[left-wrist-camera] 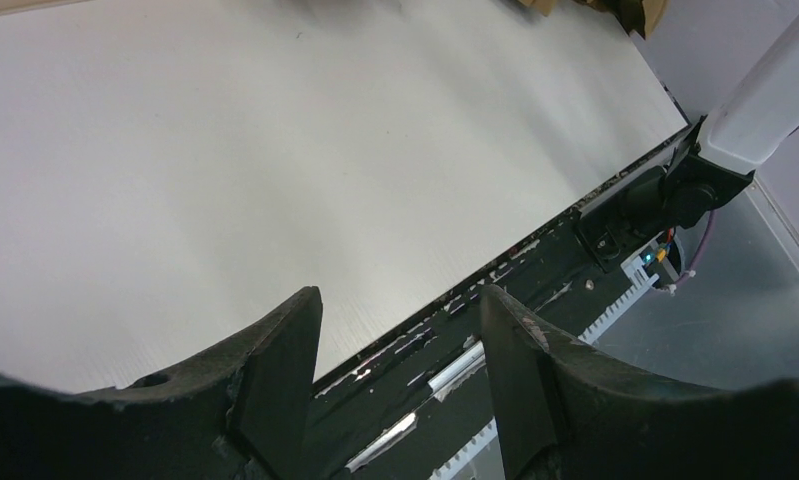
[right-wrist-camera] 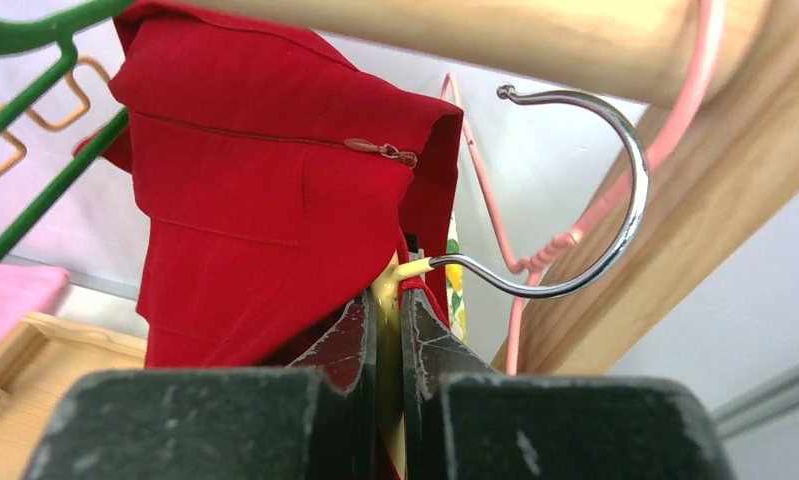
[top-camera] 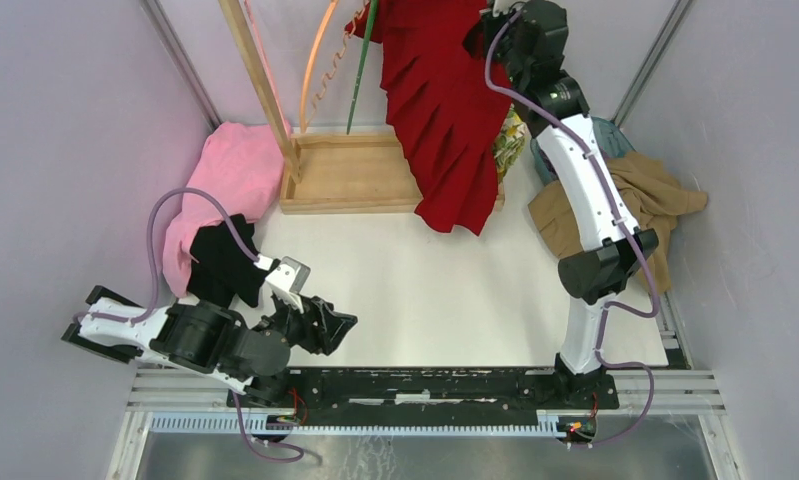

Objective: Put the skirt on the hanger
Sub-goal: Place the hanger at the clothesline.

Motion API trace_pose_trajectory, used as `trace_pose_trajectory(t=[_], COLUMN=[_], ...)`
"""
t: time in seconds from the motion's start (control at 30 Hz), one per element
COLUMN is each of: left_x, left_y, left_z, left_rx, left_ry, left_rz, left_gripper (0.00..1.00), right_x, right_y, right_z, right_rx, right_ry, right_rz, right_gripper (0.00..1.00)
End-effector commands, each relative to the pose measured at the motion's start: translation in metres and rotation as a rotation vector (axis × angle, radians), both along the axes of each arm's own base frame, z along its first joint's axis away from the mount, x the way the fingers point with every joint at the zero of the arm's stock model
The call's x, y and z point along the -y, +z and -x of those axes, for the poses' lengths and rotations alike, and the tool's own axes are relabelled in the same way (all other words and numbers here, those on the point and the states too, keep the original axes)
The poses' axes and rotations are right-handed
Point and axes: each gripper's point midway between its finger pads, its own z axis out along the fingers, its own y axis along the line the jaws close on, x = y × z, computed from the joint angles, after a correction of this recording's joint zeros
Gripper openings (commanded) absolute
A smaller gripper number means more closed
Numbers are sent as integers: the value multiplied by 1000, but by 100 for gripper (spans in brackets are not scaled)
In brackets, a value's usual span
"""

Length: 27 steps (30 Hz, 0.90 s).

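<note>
The lemon-print skirt shows only as a strip behind the red garment; a sliver also shows in the right wrist view. The pink hanger hangs from the wooden rod, just right of my fingers. My right gripper is raised at the rack, and in its wrist view it is shut on the neck of a yellow hanger with a metal hook that carries the red garment. The hook is just below the rod. My left gripper is open and empty in its wrist view, high over the table's front edge.
A wooden rack with a tray base stands at the back. A green hanger and an orange hanger hang on it. A pink cloth and a black cloth lie at the left, a tan garment at the right.
</note>
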Motion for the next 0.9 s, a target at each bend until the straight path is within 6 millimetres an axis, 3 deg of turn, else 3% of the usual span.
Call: trace_pose_trajectory(t=[0.0,0.43,0.87], left_x=[1,-1,-4], left_y=[-1,-12,-10], left_z=[1,2,-1], left_rx=[0,-11,2], left_ry=[-17,-24,-17], left_rz=[29,42,48], left_gripper=[66,66,67], right_x=[16,0,-16], right_y=[139,158,125], right_z=[43,82,98], right_rx=[375,426,348], right_ry=[159,353,395], right_rz=[-288,-286,-162], right_gripper=[1,1,1])
